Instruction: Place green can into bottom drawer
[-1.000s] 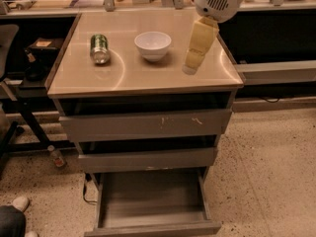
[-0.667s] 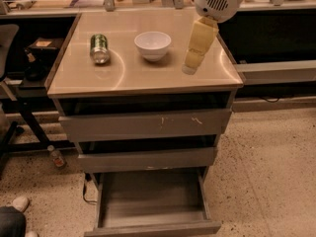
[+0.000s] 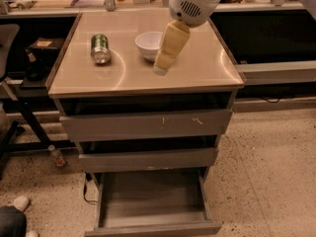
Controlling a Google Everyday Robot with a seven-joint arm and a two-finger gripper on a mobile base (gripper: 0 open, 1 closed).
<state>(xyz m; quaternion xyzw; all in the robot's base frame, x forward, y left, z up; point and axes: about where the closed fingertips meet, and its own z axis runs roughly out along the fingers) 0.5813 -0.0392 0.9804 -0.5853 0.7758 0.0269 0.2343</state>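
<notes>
The gripper (image 3: 161, 69) is seen hanging over the cabinet top (image 3: 202, 70), slanted down and leftward from its white wrist housing, with its tip just in front of the white bowl (image 3: 147, 41). Whether it is open or closed cannot be told, though nothing is being carried by it. The green can (image 3: 100, 48) is found to the left, beyond the bowl, well apart from the gripper and untouched. It is laid on its side on the top's left half. Its long axis runs roughly front to back, and one silver end is turned toward the cabinet's front edge. Lying like that, it would probably be best taken across its round green flank and not by the ends, and a roll sideways is to be feared if it is nudged. Below, the bottom drawer (image 3: 153, 196) is pulled fully out under the two upper drawers, presumably so that the can may be lowered straight in.
</notes>
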